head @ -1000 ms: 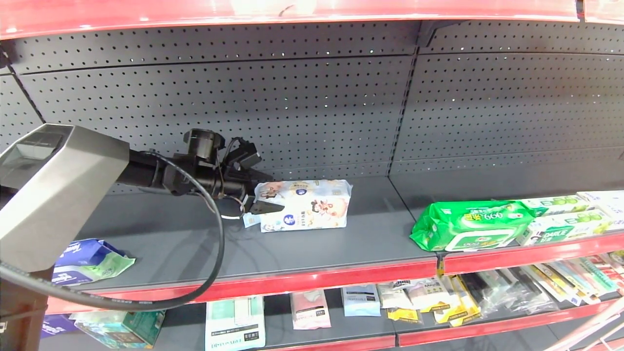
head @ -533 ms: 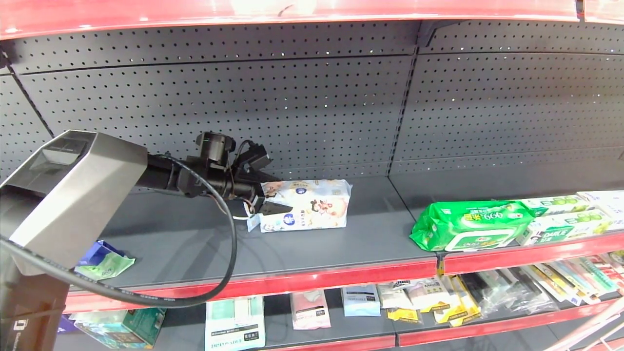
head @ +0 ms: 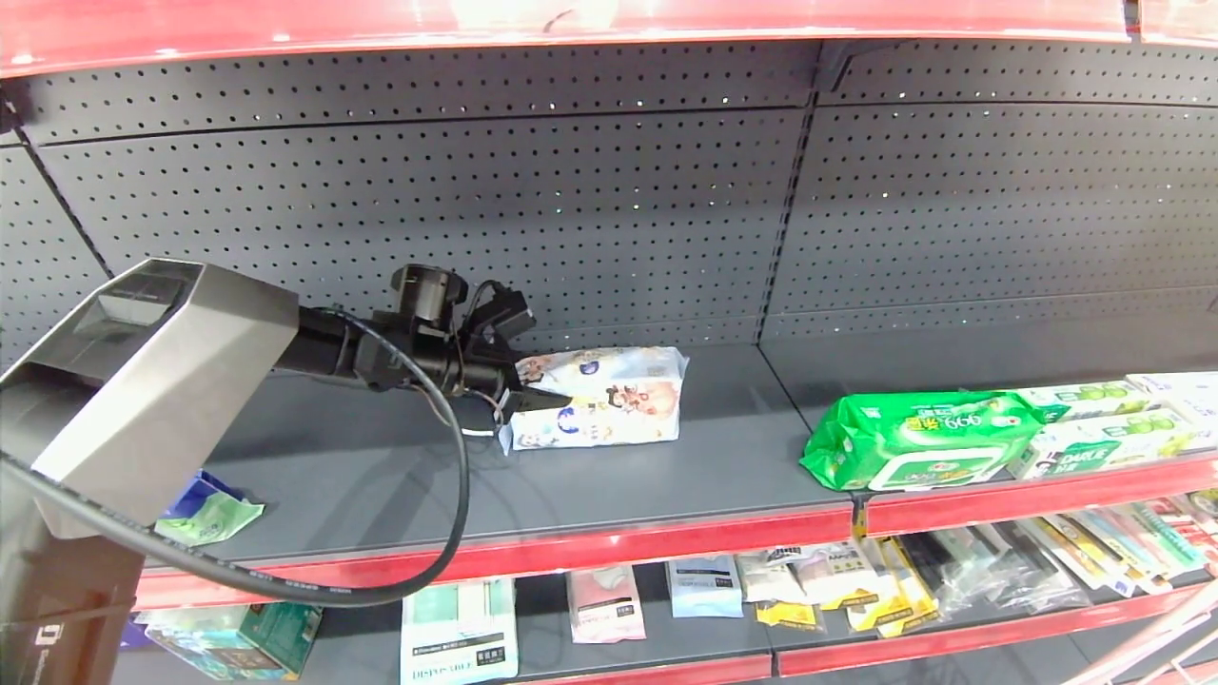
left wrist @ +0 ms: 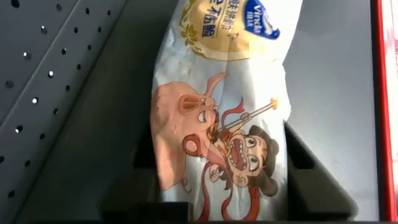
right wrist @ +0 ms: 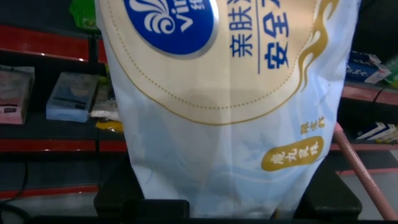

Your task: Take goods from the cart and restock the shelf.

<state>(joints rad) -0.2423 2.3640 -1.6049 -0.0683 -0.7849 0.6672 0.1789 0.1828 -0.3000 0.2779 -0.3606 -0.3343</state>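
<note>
A white tissue pack with cartoon figures (head: 609,409) rests on the grey shelf board (head: 666,476), near the pegboard back. My left gripper (head: 531,390) reaches in from the left and is shut on the pack's left end. In the left wrist view the pack (left wrist: 217,124) lies squeezed between the two dark fingers (left wrist: 305,168) of the left gripper (left wrist: 224,165). In the right wrist view my right gripper (right wrist: 224,190) is shut on a second white tissue pack (right wrist: 224,93) with a blue and gold label, held in front of the lower shelves.
A green wipes pack (head: 918,438) and toothpaste boxes (head: 1104,433) lie at the shelf's right. A blue and green pack (head: 205,509) sits at the left front. The red shelf edge (head: 571,550) runs along the front. Several small goods fill the shelf below (head: 704,585).
My left arm has pushed right and deeper into the shelf. The cartoon tissue pack is still about where it was, with its cartoon side forward.
</note>
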